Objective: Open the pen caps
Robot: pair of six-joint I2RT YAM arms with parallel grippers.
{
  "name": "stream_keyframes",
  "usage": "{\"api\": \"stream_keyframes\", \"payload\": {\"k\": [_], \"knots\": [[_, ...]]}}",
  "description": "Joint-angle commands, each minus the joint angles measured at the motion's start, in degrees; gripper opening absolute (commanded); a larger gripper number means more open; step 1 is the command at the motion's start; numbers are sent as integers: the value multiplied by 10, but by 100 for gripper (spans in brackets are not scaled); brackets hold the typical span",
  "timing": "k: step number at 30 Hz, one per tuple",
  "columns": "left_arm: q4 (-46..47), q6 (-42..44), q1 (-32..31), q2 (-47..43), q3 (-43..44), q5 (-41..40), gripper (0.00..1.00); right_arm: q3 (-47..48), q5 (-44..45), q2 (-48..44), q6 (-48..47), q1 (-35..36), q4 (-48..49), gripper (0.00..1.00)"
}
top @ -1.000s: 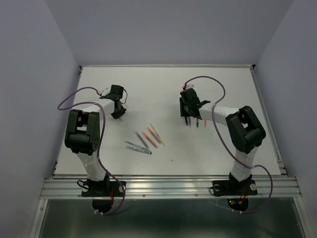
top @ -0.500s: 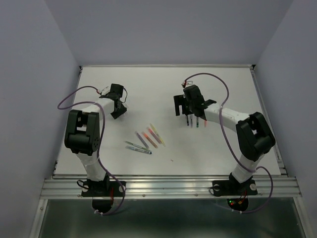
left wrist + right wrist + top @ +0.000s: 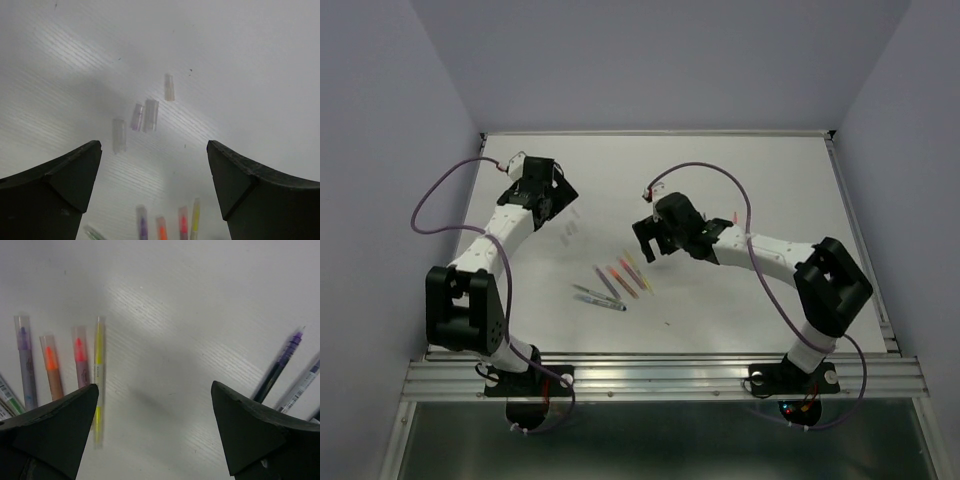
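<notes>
White counter (image 3: 770, 170): capped pens (image 3: 50, 370) fanned mid-field; four clear caps (image 3: 151, 115) loose near left pincer (image 3: 154, 145); further pens (image 3: 280, 365) beside right pincer (image 3: 154, 386). Both pincers spread.

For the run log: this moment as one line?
left gripper: open, empty; right gripper: open, empty; four clear plastic pen caps: loose on white table

White table (image 3: 770, 170) is filling the middle of the top view. Pale lavender walls are closing it in: back wall (image 3: 660, 60) running across the top, left wall (image 3: 380, 150) and right wall (image 3: 920, 150) slanting down the frame sides. Aluminium rail (image 3: 660, 378) is running along the lower edge, with a dark grey surface (image 3: 660, 445) showing below it. Soft, even light is falling on the tabletop.
</notes>
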Motion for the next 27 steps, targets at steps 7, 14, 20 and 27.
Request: {"api": "stream_keyframes", "payload": {"k": [7,14,20,27], "knots": [[-2,5,2,-133,-6,7,99,63,30,97,-21,57,-16,100],[11,4,2,-152,-27,15,99,80,38,133,-18,67,-16,100],[15,5,2,-143,-32,23,99,83,57,150,-16,72,-25,100],[17,5,2,-136,-29,30,99,61,39,160,2,78,-40,96]]}}
